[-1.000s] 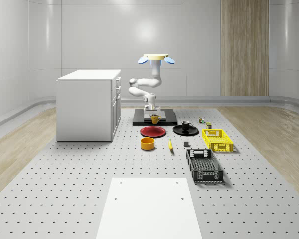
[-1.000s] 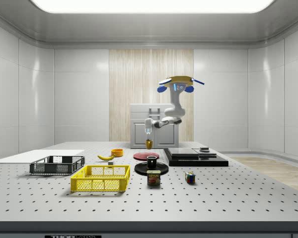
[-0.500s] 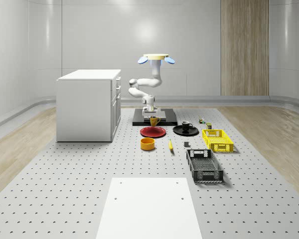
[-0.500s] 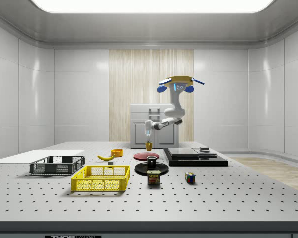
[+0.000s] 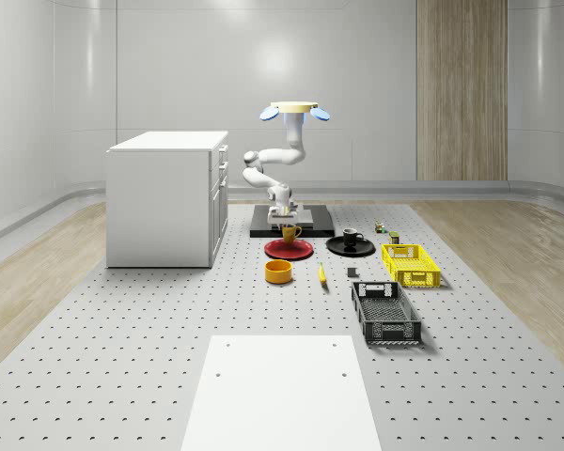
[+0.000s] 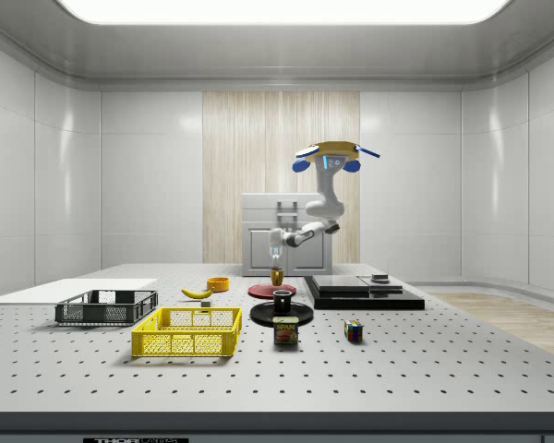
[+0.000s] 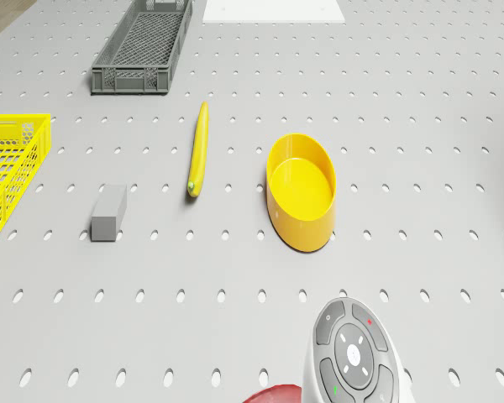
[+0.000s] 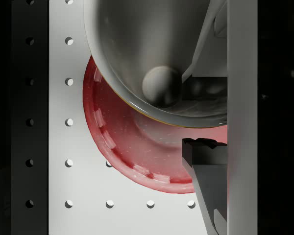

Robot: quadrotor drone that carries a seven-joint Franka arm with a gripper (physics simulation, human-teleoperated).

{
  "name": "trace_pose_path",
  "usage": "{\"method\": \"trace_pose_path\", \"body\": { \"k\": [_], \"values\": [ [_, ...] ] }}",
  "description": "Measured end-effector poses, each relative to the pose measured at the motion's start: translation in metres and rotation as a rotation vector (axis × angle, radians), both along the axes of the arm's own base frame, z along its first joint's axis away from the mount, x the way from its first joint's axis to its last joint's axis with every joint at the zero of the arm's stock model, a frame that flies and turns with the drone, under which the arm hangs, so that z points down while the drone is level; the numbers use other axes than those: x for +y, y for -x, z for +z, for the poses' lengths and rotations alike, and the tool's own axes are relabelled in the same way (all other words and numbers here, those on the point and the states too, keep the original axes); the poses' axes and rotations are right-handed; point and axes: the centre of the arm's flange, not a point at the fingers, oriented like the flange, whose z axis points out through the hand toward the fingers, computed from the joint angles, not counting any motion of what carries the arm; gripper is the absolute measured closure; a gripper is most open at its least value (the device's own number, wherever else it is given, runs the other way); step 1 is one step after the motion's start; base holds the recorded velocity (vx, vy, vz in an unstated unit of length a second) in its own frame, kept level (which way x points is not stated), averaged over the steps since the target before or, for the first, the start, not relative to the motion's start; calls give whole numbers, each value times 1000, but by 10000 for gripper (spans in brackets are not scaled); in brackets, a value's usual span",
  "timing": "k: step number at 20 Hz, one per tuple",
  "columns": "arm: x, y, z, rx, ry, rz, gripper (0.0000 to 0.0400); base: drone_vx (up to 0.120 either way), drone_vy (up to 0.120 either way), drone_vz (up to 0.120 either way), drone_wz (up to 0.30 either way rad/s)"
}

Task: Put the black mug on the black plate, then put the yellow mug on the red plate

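The yellow mug (image 5: 289, 232) hangs just above the red plate (image 5: 289, 250), upright, with my gripper (image 5: 286, 220) shut on its rim. From the side the mug (image 6: 276, 275) sits a little over the red plate (image 6: 271, 290). In the wrist view the mug's inside (image 8: 157, 58) is close up, the red plate (image 8: 132, 152) lies beneath it, and one finger (image 8: 206, 152) shows by the rim. The black mug (image 5: 351, 237) stands on the black plate (image 5: 336, 248). The drone (image 5: 296, 110) hovers over the black platform (image 5: 315, 225) behind the plates.
A yellow bowl (image 7: 301, 191), a banana (image 7: 198, 159) and a small grey block (image 7: 109, 212) lie in front of the plates. A yellow basket (image 5: 411, 264) and a grey crate (image 5: 384, 313) stand to the whole-scene view's right. A white cabinet (image 5: 164, 199) stands at its left.
The arm has lowered the yellow mug over the red plate. The drone has held its place.
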Motion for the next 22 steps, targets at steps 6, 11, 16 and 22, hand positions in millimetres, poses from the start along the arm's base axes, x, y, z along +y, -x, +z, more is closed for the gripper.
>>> {"method": "trace_pose_path", "body": {
  "k": [6,11,16,22],
  "values": [
    [0,-8,13,0,0,-14,267,0,0,0,0],
    [0,-14,11,0,0,-6,76,0,0,0,0],
    [0,-17,-7,0,0,-2,22,0,0,0,0],
    [0,-18,-20,0,0,0,6,0,0,0,0]
  ]
}}
